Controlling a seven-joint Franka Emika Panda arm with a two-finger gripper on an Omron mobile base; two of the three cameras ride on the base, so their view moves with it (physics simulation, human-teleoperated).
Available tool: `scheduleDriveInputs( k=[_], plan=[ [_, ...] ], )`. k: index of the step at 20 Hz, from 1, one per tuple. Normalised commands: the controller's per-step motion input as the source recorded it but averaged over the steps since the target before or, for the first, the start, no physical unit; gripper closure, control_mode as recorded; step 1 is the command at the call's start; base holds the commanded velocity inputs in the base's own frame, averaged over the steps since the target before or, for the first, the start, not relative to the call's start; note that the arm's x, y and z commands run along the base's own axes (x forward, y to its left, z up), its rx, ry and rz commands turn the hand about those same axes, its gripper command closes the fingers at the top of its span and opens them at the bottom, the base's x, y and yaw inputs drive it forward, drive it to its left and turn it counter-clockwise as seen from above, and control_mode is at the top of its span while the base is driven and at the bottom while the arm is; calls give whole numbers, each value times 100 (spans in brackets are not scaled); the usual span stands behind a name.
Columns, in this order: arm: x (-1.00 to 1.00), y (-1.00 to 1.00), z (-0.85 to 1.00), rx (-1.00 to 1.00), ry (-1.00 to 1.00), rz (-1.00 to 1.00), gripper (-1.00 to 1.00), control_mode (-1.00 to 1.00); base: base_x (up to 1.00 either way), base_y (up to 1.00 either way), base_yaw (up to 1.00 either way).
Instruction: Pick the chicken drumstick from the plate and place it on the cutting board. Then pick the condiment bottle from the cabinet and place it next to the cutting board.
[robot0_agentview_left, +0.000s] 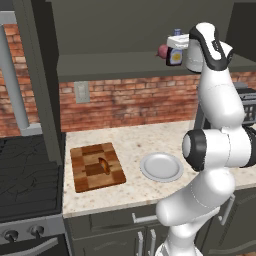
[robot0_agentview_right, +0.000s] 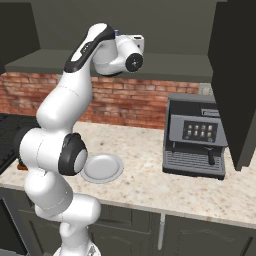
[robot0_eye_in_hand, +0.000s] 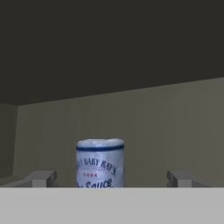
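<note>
The pincer stands wide open and empty at the cabinet shelf, its tips either side of the sauce bottle, not touching. The drumstick already lies on the cutting board; the plate is bare. Closing too high on the narrow neck could tip the bottle or nudge it into the onion beside it. Speckled stone bench, brick wall behind, coffee machine to the right.

Coffee machine on counter; onion on shelf; stove left.
</note>
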Motion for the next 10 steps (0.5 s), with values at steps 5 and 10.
scheduleDriveInputs(
  k=[5, 10],
  plan=[
    [0, 0, 0, 0, 0, 0, 100, -100, 0, 0, 0],
    [0, 0, 0, 0, 0, 0, 100, -100, 0, 0, 0]
  ],
)
